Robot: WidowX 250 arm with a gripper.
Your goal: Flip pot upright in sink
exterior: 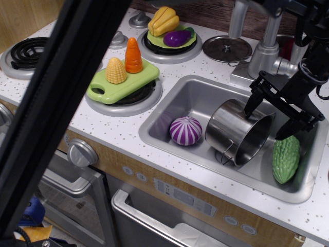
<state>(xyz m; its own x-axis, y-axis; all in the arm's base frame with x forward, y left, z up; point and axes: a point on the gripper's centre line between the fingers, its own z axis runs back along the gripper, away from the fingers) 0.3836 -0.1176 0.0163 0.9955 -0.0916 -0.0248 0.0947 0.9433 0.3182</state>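
The shiny steel pot [237, 131] lies on its side in the grey sink [165, 110], its open mouth facing the front right and a wire handle hanging at its lower rim. My black gripper [267, 123] hangs over the pot's upper right edge. It is open, with one fingertip by the pot's top wall and the other just past the mouth's rim. I cannot tell whether the fingers touch the pot.
A purple striped ball [185, 130] lies left of the pot and a green bumpy gourd [286, 158] lies right of it. The faucet [266, 52] and a flat lid [226, 49] stand behind the sink. A green board [134, 82] with corn and carrot sits on a burner. A black bar [61, 103] crosses the left foreground.
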